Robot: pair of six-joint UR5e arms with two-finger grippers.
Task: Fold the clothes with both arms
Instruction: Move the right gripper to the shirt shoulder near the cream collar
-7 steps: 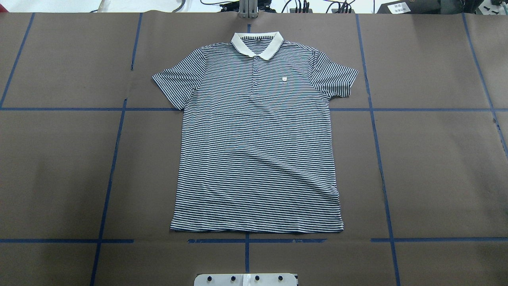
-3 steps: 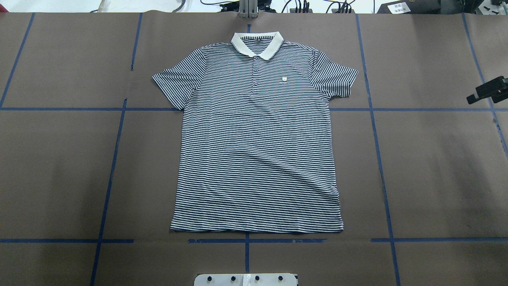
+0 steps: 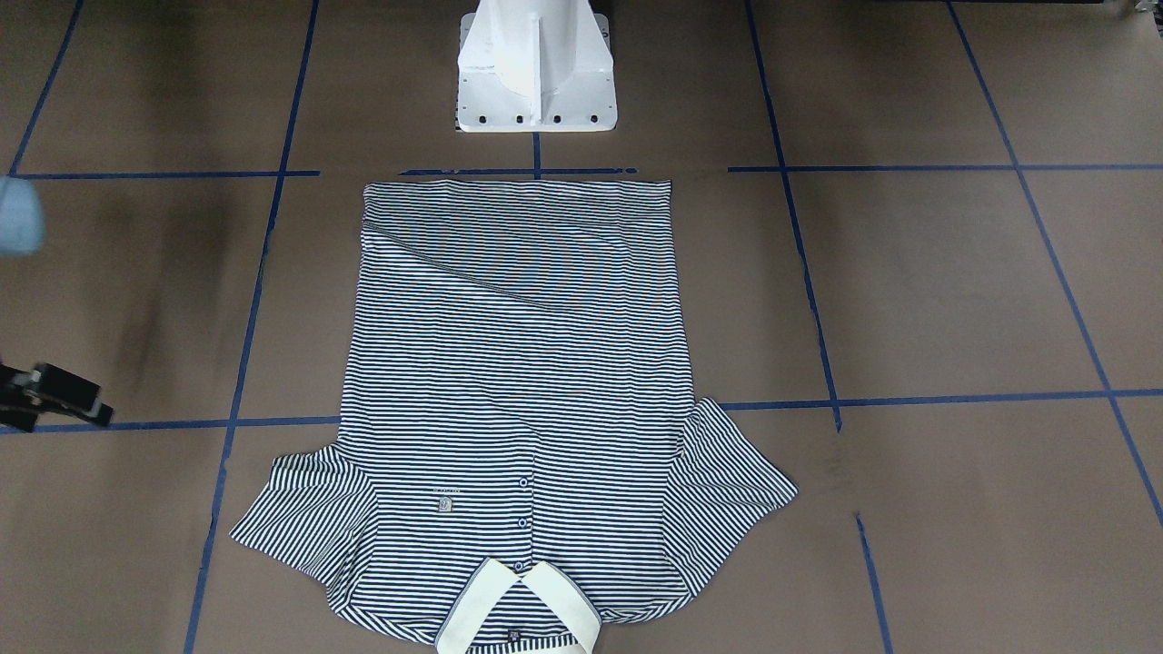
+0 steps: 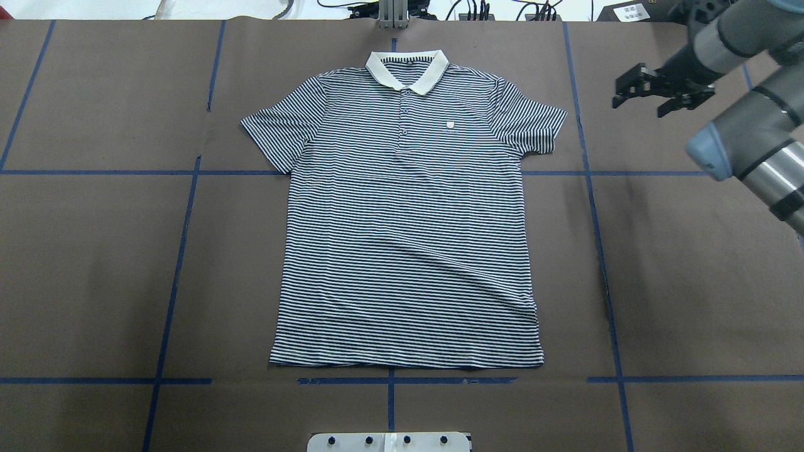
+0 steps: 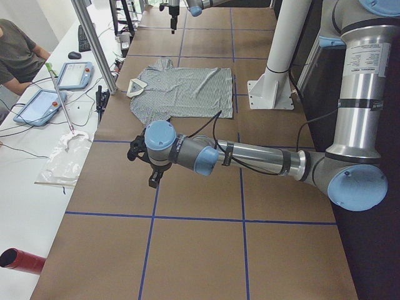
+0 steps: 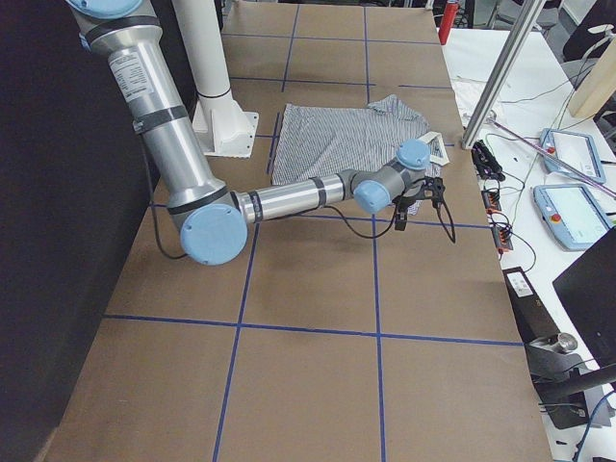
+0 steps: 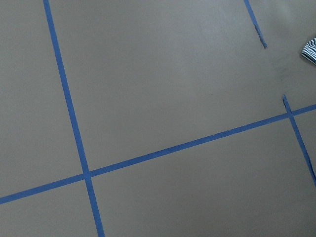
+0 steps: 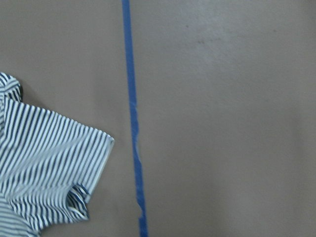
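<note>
The striped polo shirt (image 4: 408,220) lies flat and face up in the middle of the table, white collar (image 4: 407,69) at the far side, sleeves spread. My right gripper (image 4: 650,97) hovers open and empty over bare paper, to the right of the shirt's right sleeve (image 4: 534,122); it also shows at the left edge of the front-facing view (image 3: 54,400). Its wrist view shows that sleeve (image 8: 49,163). My left gripper (image 5: 149,167) shows only in the exterior left view, high over bare paper well away from the shirt (image 5: 181,90); I cannot tell if it is open.
Brown paper with blue tape lines (image 4: 597,251) covers the table. The white pedestal base (image 3: 534,64) stands just behind the shirt's hem. A metal post (image 4: 392,16) rises beyond the collar. A side table with tablets (image 5: 75,75) and a seated person (image 5: 19,50) lies past the far edge.
My right arm has come into the overhead view from the right edge and moved up and left toward the shirt's right sleeve. The shirt has not moved.
</note>
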